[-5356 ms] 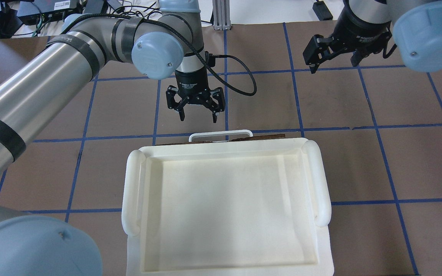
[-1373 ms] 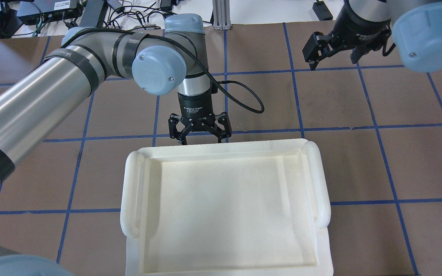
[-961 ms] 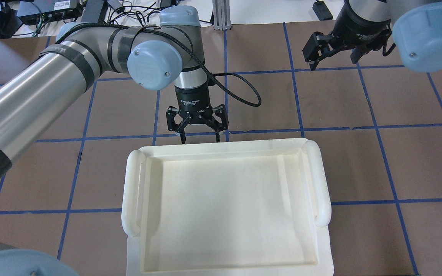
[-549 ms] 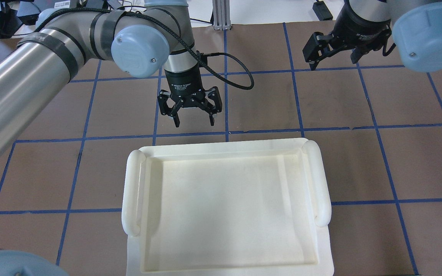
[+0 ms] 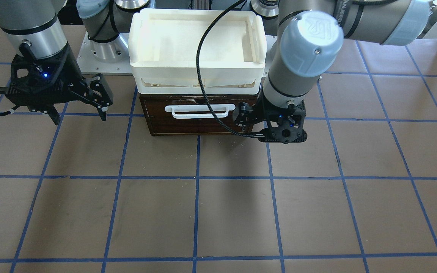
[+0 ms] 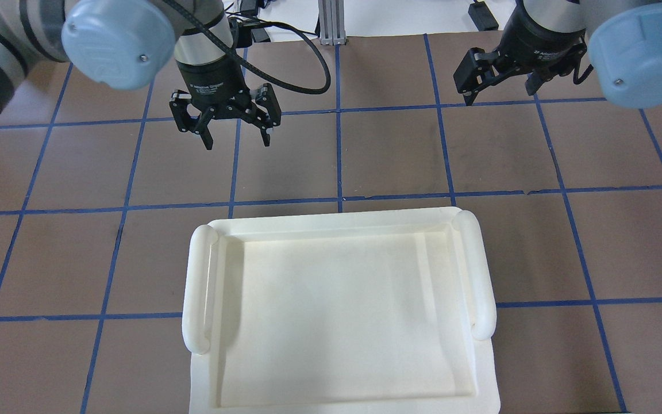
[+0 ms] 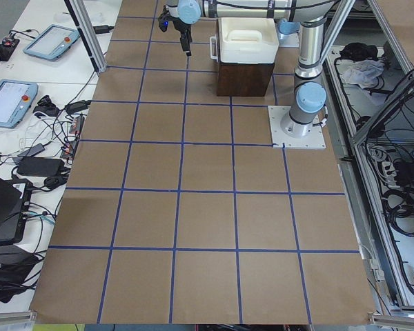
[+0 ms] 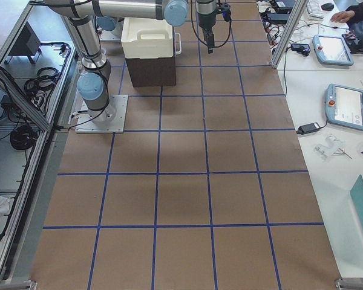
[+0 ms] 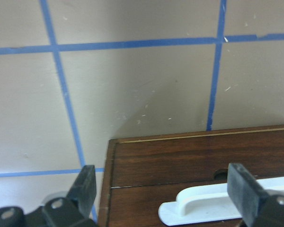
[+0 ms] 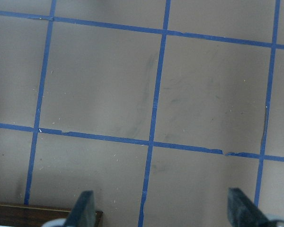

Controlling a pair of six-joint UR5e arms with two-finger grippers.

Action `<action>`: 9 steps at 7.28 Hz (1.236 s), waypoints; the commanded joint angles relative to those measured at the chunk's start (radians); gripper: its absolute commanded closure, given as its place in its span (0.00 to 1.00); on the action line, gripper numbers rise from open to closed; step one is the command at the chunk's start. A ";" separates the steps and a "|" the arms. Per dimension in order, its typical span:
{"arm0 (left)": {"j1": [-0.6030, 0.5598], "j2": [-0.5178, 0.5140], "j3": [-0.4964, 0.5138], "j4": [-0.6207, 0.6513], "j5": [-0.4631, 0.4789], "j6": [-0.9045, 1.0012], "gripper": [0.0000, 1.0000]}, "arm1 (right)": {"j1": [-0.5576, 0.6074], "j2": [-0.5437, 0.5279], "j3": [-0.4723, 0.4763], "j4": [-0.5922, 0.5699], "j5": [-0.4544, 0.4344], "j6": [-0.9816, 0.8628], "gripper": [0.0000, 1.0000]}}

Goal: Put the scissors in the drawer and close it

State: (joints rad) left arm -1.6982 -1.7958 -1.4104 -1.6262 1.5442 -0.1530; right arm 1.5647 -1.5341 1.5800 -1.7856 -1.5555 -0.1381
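Observation:
The dark brown drawer (image 5: 199, 123) with its white bar handle (image 5: 199, 110) sits pushed in, flush under the white tray. It also shows in the left wrist view (image 9: 194, 153). The scissors are in no view. My left gripper (image 6: 236, 137) is open and empty. It hangs over the table beyond the drawer front and off toward the drawer's end, apart from it (image 9: 162, 174). My right gripper (image 6: 500, 95) is open and empty over bare table at the far right (image 5: 80, 115).
A white plastic tray (image 6: 199, 287) lies on top of the drawer's box and hides it from above. The box stands against the robot's base plate (image 5: 101, 64). Brown table with blue tape lines (image 6: 337, 155) surrounds it.
The drawer's handle and front edge stuck out past the tray 5.4 s ago; they no longer show from above. My left gripper came up to the tray edge, then drew back and leftward.

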 commanded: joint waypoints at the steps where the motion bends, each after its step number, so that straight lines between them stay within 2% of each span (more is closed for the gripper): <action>1: 0.054 0.114 -0.018 0.012 0.017 0.029 0.00 | 0.000 0.000 0.000 0.000 0.000 0.000 0.00; 5: 0.135 0.228 -0.050 0.071 0.025 0.112 0.00 | 0.000 0.000 0.000 0.000 0.000 -0.002 0.00; 9: 0.124 0.233 -0.074 0.068 0.037 0.098 0.00 | 0.000 0.000 0.000 0.003 0.000 0.000 0.00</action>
State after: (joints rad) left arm -1.5719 -1.5712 -1.4725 -1.5430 1.5813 -0.0559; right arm 1.5647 -1.5340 1.5800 -1.7831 -1.5561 -0.1381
